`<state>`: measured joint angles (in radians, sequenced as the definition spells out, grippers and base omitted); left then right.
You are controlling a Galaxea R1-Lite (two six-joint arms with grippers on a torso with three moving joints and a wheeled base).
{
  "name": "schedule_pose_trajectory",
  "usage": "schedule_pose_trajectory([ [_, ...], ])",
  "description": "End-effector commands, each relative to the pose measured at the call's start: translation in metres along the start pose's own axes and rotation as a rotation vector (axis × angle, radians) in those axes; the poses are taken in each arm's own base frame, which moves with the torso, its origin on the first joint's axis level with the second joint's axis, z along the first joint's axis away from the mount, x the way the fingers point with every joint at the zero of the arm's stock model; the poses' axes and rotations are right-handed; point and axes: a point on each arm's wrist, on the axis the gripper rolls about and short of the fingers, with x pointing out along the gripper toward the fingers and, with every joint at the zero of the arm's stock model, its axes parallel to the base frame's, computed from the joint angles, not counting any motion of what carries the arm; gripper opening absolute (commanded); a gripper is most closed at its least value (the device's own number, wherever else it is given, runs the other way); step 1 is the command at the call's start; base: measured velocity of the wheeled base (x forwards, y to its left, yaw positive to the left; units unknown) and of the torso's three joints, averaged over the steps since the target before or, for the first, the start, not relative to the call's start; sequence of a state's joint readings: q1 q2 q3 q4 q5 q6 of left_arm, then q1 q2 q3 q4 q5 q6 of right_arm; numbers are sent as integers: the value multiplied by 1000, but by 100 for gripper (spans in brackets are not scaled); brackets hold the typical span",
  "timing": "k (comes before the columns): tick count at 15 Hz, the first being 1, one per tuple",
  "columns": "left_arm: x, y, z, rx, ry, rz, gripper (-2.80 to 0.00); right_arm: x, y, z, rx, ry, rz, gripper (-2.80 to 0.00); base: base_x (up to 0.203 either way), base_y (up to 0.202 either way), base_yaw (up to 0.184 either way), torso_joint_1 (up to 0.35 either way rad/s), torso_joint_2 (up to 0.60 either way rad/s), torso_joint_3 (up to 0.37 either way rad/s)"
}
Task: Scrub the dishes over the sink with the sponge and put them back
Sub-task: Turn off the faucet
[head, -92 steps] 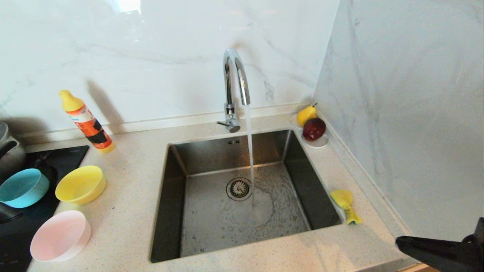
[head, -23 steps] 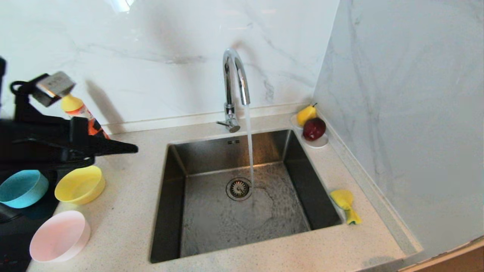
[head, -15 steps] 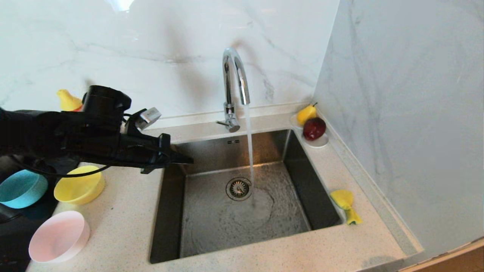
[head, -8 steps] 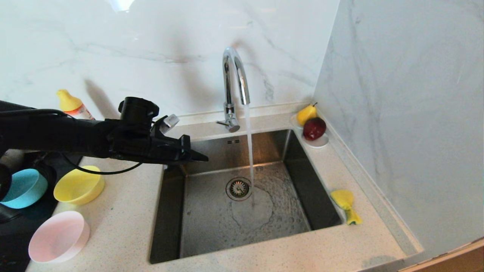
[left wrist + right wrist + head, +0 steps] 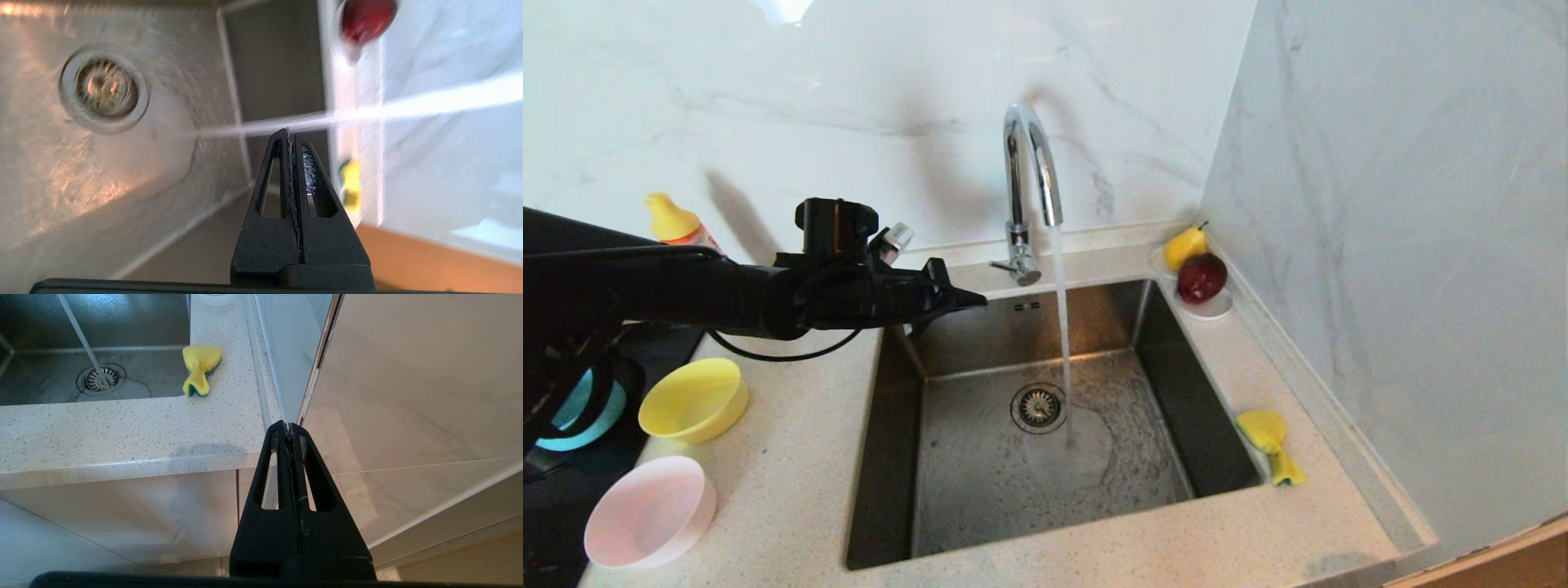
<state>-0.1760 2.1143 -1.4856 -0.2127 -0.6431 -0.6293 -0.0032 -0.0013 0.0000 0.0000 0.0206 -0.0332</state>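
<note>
My right gripper (image 5: 289, 426) is parked low, off the counter's near corner, fingers pressed together on nothing. On the counter nearest me sits the pink bowl (image 5: 649, 512), then the yellow bowl (image 5: 693, 399) and the blue bowl (image 5: 584, 404), the last partly behind my left arm. The sponge (image 5: 1267, 443) lies crumpled on the counter just right of the sink (image 5: 886, 457). Water from the faucet (image 5: 1029, 188) falls beside the drain strainer (image 5: 1039, 407). My left gripper (image 5: 974, 300) hangs over the sink's far left corner, clenched and empty. Farther back stand the detergent bottle (image 5: 674, 224) and the saucer (image 5: 1213, 307) holding a pear (image 5: 1183, 246) and a red apple (image 5: 1201, 278).
</note>
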Motion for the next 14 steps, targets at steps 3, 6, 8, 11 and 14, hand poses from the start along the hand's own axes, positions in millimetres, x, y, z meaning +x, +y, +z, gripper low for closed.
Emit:
schedule_pose_trajectory([
  [3,18,9,3,-2,-26,8,-280,0,0,0,-1,1,1,-280,0,0,0,0,0,0],
  [6,27,13,4,-10,-23,4,-280,0,0,0,-1,1,1,-280,0,0,0,0,0,0],
  [8,33,14,8,-12,-36,-4,-280,0,0,0,-1,1,1,-280,0,0,0,0,0,0],
  [11,39,17,14,5,-96,-10,-280,0,0,0,-1,1,1,-280,0,0,0,0,0,0],
  [14,45,18,20,-4,-158,-35,-280,0,0,0,-1,1,1,-280,0,0,0,0,0,0],
])
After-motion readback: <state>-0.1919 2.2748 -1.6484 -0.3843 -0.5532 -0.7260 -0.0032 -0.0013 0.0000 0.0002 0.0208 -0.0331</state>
